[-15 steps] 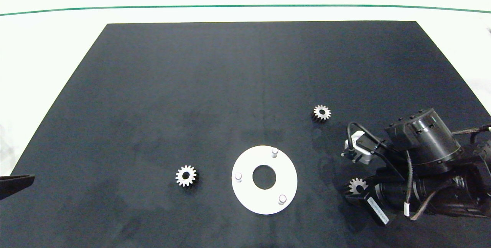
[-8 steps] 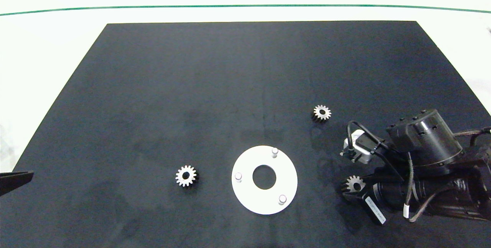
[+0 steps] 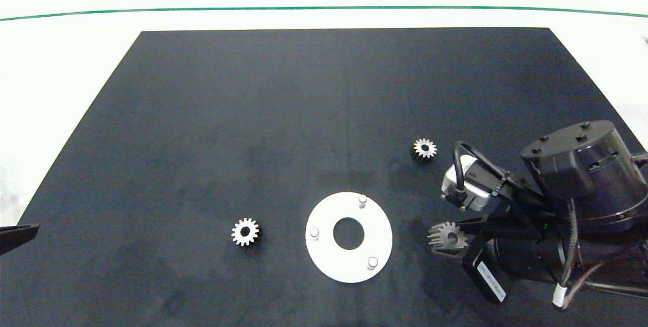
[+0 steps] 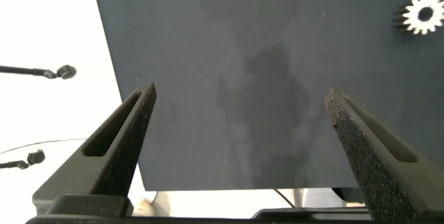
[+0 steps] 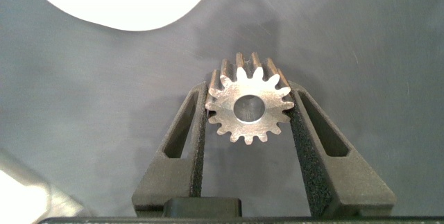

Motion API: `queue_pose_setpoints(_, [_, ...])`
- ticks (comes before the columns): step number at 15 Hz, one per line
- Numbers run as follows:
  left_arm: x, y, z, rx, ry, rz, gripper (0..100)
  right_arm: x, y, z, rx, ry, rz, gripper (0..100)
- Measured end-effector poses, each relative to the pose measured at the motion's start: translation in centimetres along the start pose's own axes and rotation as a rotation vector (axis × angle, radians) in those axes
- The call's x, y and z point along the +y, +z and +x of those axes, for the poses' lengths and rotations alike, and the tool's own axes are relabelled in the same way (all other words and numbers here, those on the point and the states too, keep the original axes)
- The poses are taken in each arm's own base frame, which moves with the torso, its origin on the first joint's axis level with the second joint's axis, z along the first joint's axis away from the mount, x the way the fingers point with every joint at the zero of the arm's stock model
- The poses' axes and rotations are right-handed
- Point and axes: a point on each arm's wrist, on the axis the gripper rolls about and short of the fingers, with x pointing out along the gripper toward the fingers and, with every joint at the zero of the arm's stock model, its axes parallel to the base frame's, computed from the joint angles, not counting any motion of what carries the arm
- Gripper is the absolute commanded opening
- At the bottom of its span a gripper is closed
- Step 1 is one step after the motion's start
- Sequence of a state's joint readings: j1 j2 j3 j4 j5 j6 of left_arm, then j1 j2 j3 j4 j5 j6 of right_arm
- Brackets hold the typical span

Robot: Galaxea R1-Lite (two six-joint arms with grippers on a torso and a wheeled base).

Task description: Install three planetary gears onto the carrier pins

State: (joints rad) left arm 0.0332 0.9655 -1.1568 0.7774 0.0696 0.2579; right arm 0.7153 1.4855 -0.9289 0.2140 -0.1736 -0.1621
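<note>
Head view: black mat (image 3: pixel 324 114) on white table (image 3: pixel 61 64). White carrier disc (image 3: pixel 324 253) sits lower centre of frame, w/ three carrier pins upright on it: upper pin (image 3: pixel 362 199), left pin (image 3: pixel 314 232), lower-right pin (image 3: pixel 372 262). All three pins bare, no gear on any.

Right gripper (image 3: pixel 448 238) comes in from right edge, lower right of frame, just right of the disc but apart from it. Fingers pinch one planetary gear (image 3: pixel 447 236). Right wrist view confirms: held gear (image 5: pixel 248 107) clamped betw. both fingers (image 5: pixel 305 130), pads against its teeth on either side, bore facing camera, disc edge (image 5: pixel 125 2) at upper left of that frame. Held gear is clear of the mat.

Second gear (image 3: pixel 424 148) lies flat on mat, right of centre, above and near the right arm. Third gear (image 3: pixel 245 232) lies flat left of the disc, near but not touching.

Left gripper (image 3: pixel 15 236) only just in view at left edge, low. Left wrist view: left gripper (image 4: pixel 243 106) fingers spread wide, nothing betw. them; third gear (image 4: pixel 423 14) at upper right corner.
</note>
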Motion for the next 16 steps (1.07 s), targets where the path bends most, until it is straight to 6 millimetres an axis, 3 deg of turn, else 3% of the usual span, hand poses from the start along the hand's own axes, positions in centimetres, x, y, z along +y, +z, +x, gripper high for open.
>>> queue_pose_setpoints(3, [0.0,-0.1,-0.1,-0.001,0.001,0.0,100,1.1,2.6,-1.2,-0.006,0.049,-0.048,28])
queue_pose_setpoints(7, [0.0,-0.1,-0.1,-0.001,0.002,-0.001,100,3.1,4.4,-0.7,0.068,0.109,-0.125,28])
queue_pose_setpoints(16, [0.0,-0.4,-0.5,-0.013,0.007,0.001,100,5.9,5.2,2.5,0.131,0.143,-0.186,28])
